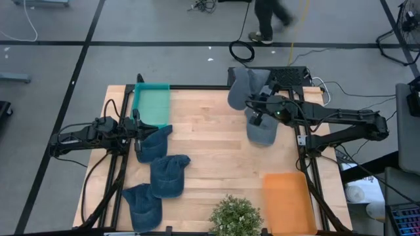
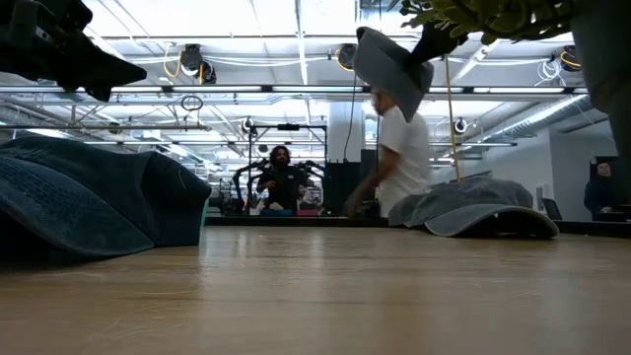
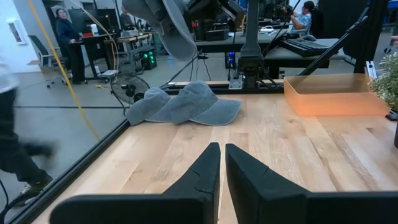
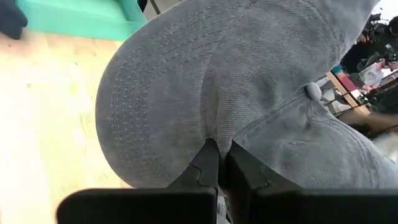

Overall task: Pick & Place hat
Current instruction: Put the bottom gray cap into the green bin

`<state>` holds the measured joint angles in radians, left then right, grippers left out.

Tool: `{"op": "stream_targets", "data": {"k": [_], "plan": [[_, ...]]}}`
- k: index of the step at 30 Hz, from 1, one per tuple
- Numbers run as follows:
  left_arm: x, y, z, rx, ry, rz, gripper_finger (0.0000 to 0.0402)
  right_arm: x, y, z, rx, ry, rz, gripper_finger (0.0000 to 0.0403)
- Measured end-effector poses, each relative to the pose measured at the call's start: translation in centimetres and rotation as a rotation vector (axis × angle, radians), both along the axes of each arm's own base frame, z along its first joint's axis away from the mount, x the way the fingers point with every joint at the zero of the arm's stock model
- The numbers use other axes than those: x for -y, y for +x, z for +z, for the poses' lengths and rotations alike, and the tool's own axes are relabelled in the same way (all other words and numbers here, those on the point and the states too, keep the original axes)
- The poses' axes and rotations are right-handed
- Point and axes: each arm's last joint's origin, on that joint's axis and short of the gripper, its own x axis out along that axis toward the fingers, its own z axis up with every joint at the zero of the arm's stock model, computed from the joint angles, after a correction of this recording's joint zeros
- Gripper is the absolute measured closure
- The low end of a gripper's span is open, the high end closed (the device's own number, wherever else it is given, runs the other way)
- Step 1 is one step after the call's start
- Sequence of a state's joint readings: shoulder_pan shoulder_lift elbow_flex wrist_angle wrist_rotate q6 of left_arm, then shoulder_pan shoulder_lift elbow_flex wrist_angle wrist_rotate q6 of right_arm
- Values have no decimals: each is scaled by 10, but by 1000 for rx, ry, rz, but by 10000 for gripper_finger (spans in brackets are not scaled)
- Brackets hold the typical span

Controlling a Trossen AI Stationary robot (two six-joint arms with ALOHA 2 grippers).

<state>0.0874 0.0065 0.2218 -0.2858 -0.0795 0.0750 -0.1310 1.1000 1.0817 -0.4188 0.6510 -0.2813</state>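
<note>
- From above, we see the right gripper over the far right part of the light wooden surface, closed on a soft grey fabric cap that hangs lifted; two more grey caps lie on the surface just beside it.
- We see the left gripper at the left edge, closed and holding nothing, beside three dark blue denim caps and near a teal plastic bin. An orange translucent bin sits near right, a green potted plant at the near edge.
- At surface level, we see the held cap well above the wood, the resting grey caps below it, and a person behind.
- Past the left gripper's nearly touching fingers, we see the two resting caps and the orange bin.
- In the right wrist view, our gripper pinches the grey cap's fabric.
</note>
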Motion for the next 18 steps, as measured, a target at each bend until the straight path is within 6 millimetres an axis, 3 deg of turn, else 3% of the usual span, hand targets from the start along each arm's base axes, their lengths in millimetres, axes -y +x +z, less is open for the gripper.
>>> {"op": "stream_targets", "data": {"k": [11,18], "plan": [[0,0,5,43,48,-3,371,0,2,4,30,-22,11,401],[3,0,15,177,-205,-98,371,0,2,4,30,-22,11,401]]}}
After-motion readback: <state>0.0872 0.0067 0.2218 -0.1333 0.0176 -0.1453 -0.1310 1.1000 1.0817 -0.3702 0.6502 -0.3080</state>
